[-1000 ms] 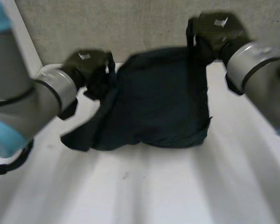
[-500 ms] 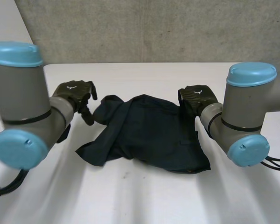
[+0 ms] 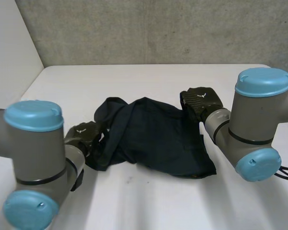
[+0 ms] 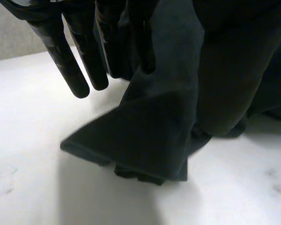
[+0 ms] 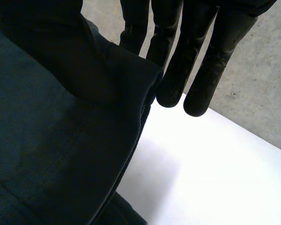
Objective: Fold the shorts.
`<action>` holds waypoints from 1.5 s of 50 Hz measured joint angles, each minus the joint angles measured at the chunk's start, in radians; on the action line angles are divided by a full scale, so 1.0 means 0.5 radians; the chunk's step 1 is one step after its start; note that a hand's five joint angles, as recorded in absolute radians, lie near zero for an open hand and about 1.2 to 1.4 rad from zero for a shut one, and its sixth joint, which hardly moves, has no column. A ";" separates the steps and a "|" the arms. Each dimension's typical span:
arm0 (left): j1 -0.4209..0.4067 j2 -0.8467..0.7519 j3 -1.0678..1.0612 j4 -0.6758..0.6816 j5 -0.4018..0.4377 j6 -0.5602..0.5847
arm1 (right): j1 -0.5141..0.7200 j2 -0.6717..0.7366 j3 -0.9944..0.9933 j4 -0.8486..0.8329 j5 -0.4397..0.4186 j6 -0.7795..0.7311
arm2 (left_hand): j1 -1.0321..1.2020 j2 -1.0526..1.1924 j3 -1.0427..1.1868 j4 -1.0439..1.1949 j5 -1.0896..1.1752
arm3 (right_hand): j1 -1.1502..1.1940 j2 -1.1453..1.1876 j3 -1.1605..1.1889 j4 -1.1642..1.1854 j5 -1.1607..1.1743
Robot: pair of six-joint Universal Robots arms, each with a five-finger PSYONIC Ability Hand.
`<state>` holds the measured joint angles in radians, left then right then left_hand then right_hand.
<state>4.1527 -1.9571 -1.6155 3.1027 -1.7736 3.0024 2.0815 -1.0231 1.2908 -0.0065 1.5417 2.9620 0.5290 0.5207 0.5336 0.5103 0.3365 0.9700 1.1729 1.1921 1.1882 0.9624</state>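
The dark shorts (image 3: pixel 153 136) are lying crumpled mid-worktop (image 3: pixel 149 201). The left hand (image 3: pixel 82 135) is pinching their left corner between thumb and fingers (image 4: pixel 86 56). The right hand (image 3: pixel 201 100) is likewise pinching the right edge. Recommended: drawing both hands apart evenly, tensioning the cloth flat before folding.

You will find no legible text, number or brand. The left hand (image 3: pixel 83 134) and right hand (image 3: pixel 201 101) each bear a small white mark, too small to read.
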 measured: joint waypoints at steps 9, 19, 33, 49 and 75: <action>0.001 -0.253 0.167 0.006 -0.102 0.014 | -0.004 -0.005 0.013 0.001 0.000 -0.001 | 1.061 0.984 0.953 1.001 0.980 | 0.000 0.000 0.000 0.000 0.000; 0.016 -0.001 0.412 -0.037 -0.145 0.160 | -0.025 -0.137 -0.022 0.025 -0.015 -0.086 | 1.256 1.349 1.308 1.368 1.282 | 0.000 0.000 0.000 0.000 0.000; 0.093 0.794 0.968 -0.227 0.021 0.840 | -0.017 -0.879 -0.153 0.027 -0.014 -0.522 | 1.256 1.352 1.313 1.378 1.282 | 0.000 0.008 0.000 0.001 0.000; 0.087 1.249 1.144 -0.221 0.018 0.829 | -0.007 -1.456 -0.250 0.023 -0.001 -0.499 | 1.256 1.355 1.315 1.378 1.282 | 0.000 0.008 0.000 0.012 0.000; 0.234 -0.057 1.175 -0.199 0.038 0.840 | -0.034 -0.406 -0.387 0.192 0.003 -0.505 | 1.256 1.358 1.316 1.379 1.282 | 0.000 0.008 0.000 0.011 0.000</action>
<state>4.2697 -1.9854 -1.0282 3.0033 -1.7546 3.4222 2.0644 -1.2263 1.0972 0.0896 1.5429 2.7096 1.1568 1.1997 1.1917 1.1997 0.9775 0.9700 1.1770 1.1921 1.1938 0.9624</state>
